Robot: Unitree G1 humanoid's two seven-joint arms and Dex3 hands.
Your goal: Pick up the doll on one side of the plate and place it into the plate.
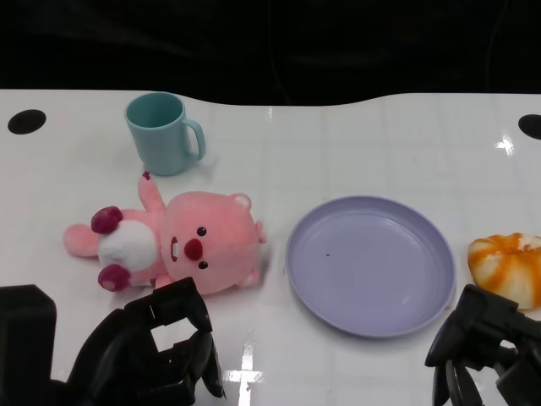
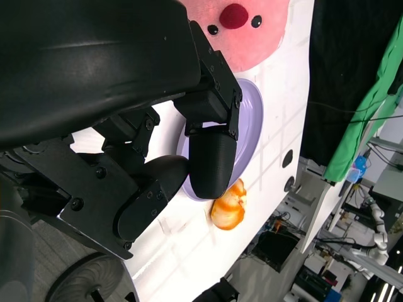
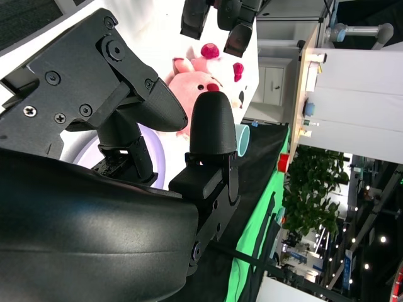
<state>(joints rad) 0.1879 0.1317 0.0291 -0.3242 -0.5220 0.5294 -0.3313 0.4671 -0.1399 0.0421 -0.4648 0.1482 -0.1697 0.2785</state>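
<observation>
A pink plush doll [image 1: 173,241] with a white belly lies on its back on the white table, left of the lavender plate [image 1: 369,264]. The plate holds nothing. My left hand [image 1: 148,355] hovers at the front left, just in front of the doll, fingers closed and holding nothing. At the front right corner my right hand [image 1: 482,351] is beside the plate's near rim, also holding nothing. In the left wrist view the doll's face [image 2: 249,25] and the plate [image 2: 252,129] show past my fingers. The right wrist view shows the doll [image 3: 204,85] beyond my fingers.
A teal mug [image 1: 162,133] stands behind the doll at the back left. An orange-and-white bread-like item [image 1: 511,266] lies right of the plate, close to my right hand. Two black holes mark the table's far corners.
</observation>
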